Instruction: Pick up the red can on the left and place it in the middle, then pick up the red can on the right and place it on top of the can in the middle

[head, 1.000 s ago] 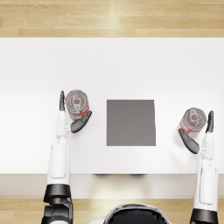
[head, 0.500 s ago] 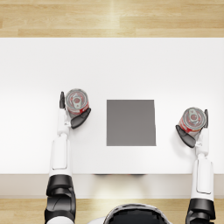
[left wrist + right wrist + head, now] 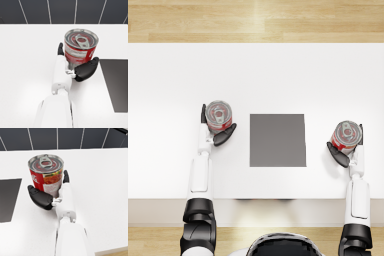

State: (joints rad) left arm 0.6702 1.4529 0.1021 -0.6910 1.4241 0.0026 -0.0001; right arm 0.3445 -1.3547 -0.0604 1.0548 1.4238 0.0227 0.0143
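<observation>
Left can [image 3: 219,115] is standing upright on the white bench [image 3: 278,70], left of the dark mat [image 3: 277,140] and apart from it. It looks like a rigid steel food tin with a paper label and a pull-tab lid, so probably fairly heavy if full, stiff, not fragile. The label wall is likely a bit slick; the rims at top and bottom should be giving some purchase. Best hold is around the side wall at mid-height, leaving the flat base free for setting down.

Left hand [image 3: 217,131] is wrapping the can from the near side, thumb on the right of the wall and fingers on the left. The left wrist view shows the thumb pad against the label, so I'm reading it as gripping the can. Whether the can is off the bench, I cannot tell.

Right can [image 3: 346,136] is standing upright to the right of the mat, well apart from the left can. It is the same sort of tin, with the same handling. It has to go on top of the other lid, so it needs a level, centred set-down or it could slide off the rim.

Right hand [image 3: 346,152] is cupping that can likewise, thumb on the left, fingers on the right, seemingly holding it.
</observation>
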